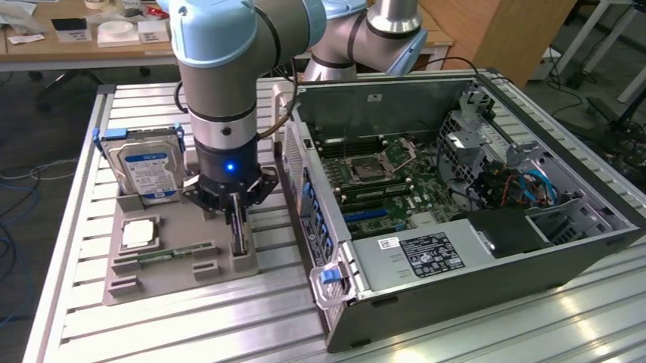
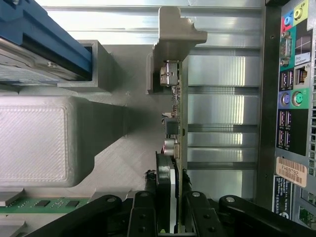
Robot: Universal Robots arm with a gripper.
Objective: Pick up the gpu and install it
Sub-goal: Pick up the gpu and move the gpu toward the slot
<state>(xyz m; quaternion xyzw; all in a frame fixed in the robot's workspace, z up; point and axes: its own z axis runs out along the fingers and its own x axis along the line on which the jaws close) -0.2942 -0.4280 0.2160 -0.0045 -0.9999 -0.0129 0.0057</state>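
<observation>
Because the gpu [image 1: 240, 243] stands on its long edge in a slot of the grey holder [image 1: 162, 283], the relation that matters is straight up and down. The tool [image 1: 237, 219] hangs directly over the card on a vertical wrist, with nothing to either side to reach for. The card's long axis runs along the holder's edge nearest the open computer case [image 1: 485, 295], about parallel to the case's rear panel. The case lies just beside the holder, toward the exterior view's right. In the wrist view the card shows edge-on as a thin line, and the jaws sit astride its thickness, one to each face. They take it toward the end away from its silver bracket [image 2: 173, 44]. The tool is drawn in narrow and appears clamped on the card, which sits down in its slot, not lifted. On the same holder, toward the exterior view's left, the hard drive [image 1: 147, 170] stands upright and the memory stick [image 1: 166, 255] lies low, both well clear of the tool. The holder rests on the ribbed metal surface [image 1: 202, 333].
</observation>
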